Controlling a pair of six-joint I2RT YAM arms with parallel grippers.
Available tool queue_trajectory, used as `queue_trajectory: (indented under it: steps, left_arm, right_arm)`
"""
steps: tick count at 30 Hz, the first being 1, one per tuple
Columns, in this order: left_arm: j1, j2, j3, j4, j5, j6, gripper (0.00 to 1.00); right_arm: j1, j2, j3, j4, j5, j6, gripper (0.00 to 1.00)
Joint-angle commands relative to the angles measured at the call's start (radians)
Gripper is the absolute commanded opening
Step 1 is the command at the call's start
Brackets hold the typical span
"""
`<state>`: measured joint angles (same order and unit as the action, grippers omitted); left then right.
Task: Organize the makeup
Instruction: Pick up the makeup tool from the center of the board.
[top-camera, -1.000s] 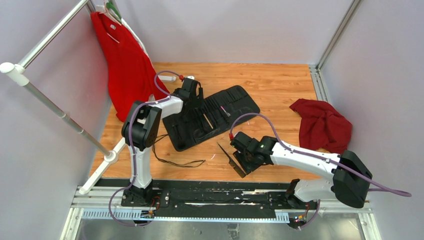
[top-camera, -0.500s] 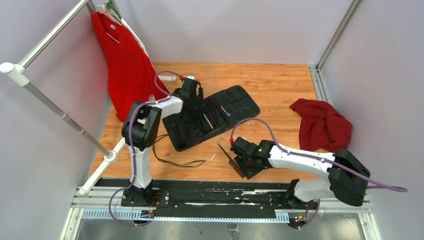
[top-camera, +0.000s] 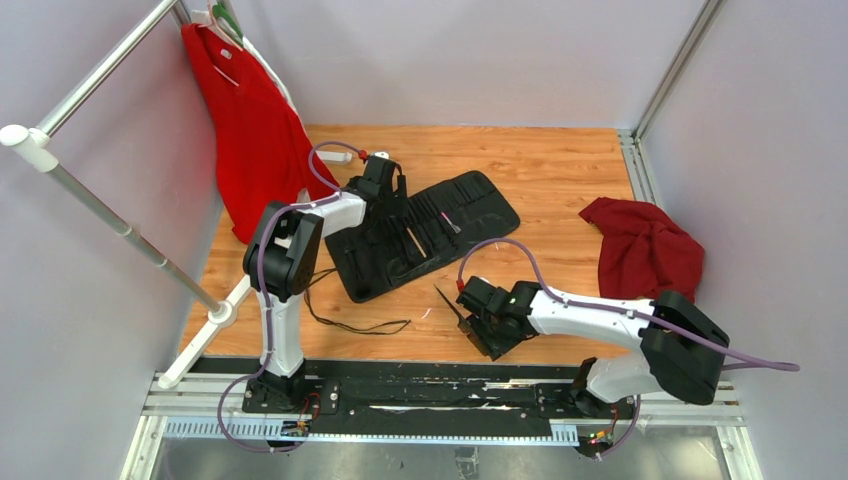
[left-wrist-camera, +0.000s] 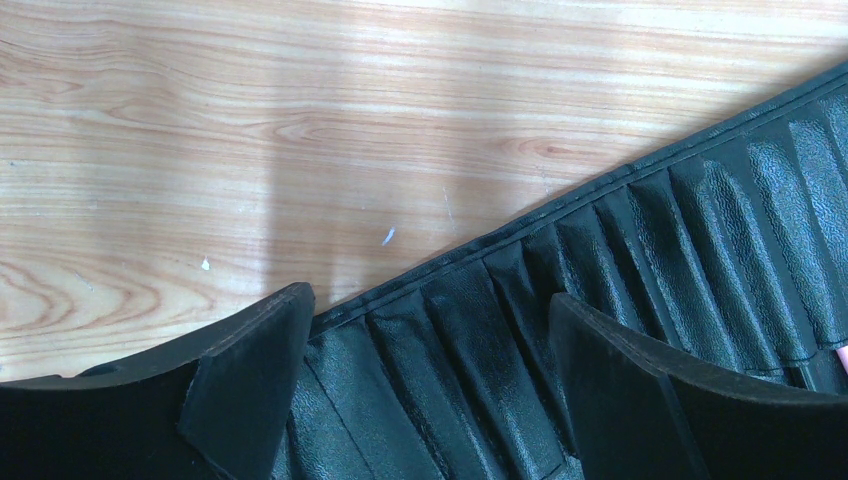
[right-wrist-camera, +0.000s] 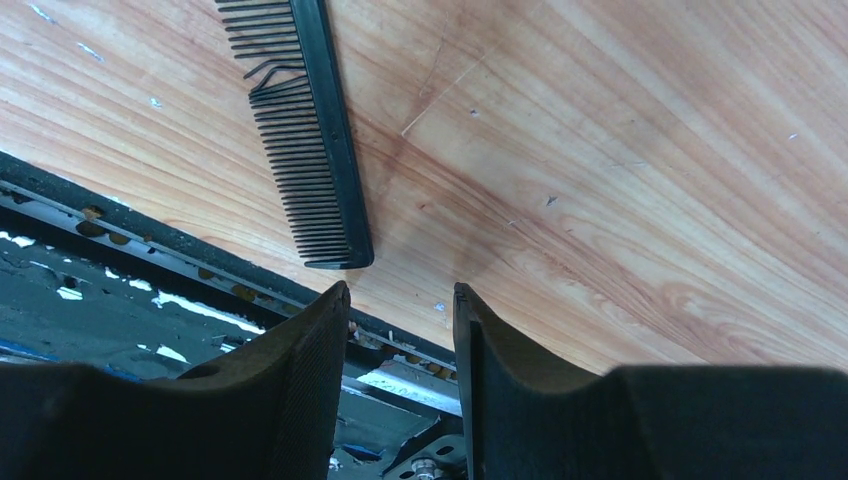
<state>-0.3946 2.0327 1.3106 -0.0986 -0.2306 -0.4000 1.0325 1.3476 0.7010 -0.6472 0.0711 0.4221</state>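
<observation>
Top external: shows the left gripper (top-camera: 388, 198) over the slotted case (top-camera: 480, 205), brushes (top-camera: 447, 215) tucked in its slots; puts the comb (top-camera: 452, 310) on the table (top-camera: 560, 170) at 5 o'clock of the case, just beside the right gripper (top-camera: 480, 325). Left wrist: finds fingers (left-wrist-camera: 250, 390) spread wide above case pockets. Right wrist: finds fingers (right-wrist-camera: 300, 390) narrowly parted, pinching nothing, comb (right-wrist-camera: 335, 150) at 11 o'clock.

On your wooden table (top-camera: 560, 170) you have:
- One long black slotted roll-up case (top-camera: 430, 235), unrolled flat, lying diagonally near the middle.
- One thin black looped cord (top-camera: 345, 322), just beside the case's near-left edge.
- One crumpled red cloth (top-camera: 645, 248), right side, well apart from the case.
- One red garment (top-camera: 245, 130), hanging from a white rack (top-camera: 128, 233) at your left.
</observation>
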Motion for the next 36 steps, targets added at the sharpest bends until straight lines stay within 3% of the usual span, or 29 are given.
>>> queue_trajectory:
  steps: [1,36]
  left_arm:
    - [0.005,0.056,-0.041,-0.082,0.079,-0.031,0.93]
    - [0.004,0.053,-0.047,-0.079,0.081,-0.031,0.93]
  right_arm:
    - [0.015,0.017,-0.007,0.01,0.0,0.006,0.43]
    - [0.014,0.184,0.111,0.073,0.071,-0.063,0.43]
